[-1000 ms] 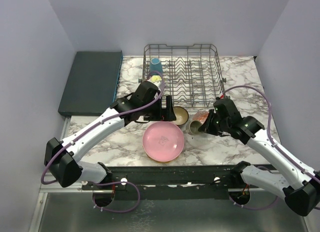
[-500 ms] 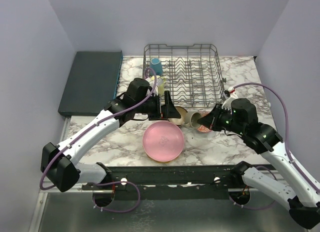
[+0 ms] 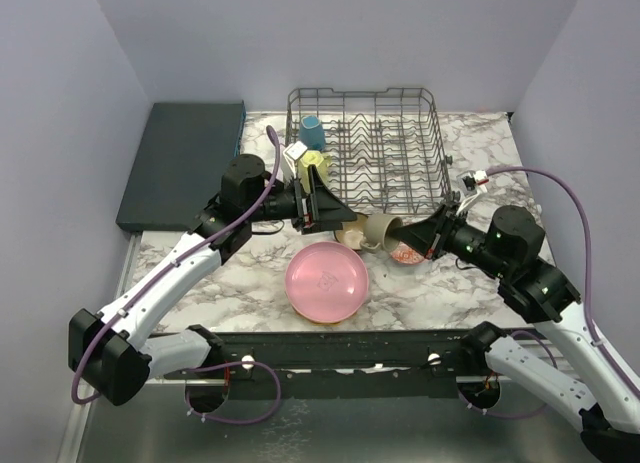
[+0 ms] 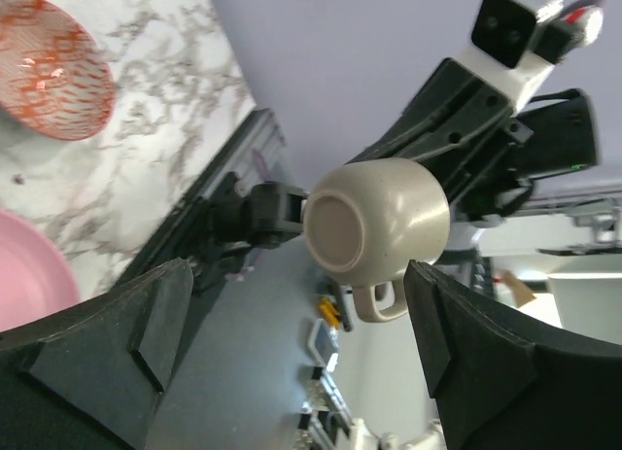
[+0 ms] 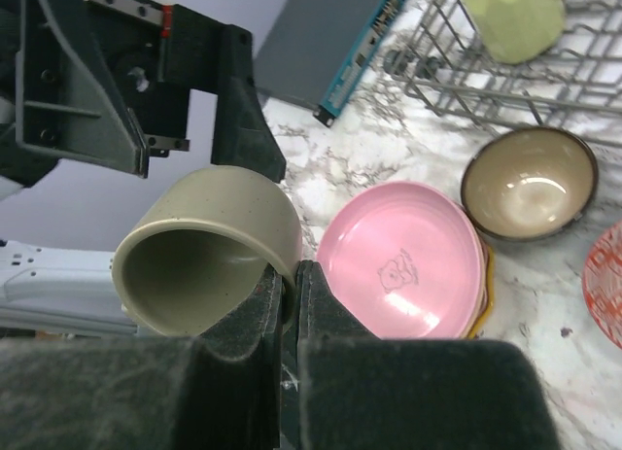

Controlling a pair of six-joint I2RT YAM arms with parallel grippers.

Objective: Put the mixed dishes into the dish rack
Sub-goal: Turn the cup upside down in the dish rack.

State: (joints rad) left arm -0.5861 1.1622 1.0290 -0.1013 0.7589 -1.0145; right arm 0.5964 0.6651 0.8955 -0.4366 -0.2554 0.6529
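Now you are swinging the empty, wide-spread left gripper (image 3: 335, 213) toward the grey-green mug (image 5: 209, 241) your right gripper (image 5: 289, 285) is rim-pinching: handover.

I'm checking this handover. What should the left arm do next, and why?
Probably ease the left gripper forward and close it on the mug. Its jaws stand wide open, and in its wrist view the mug's base sits between them, facing the camera. The right gripper pinches the mug's rim, holding it out sideways toward the left gripper.
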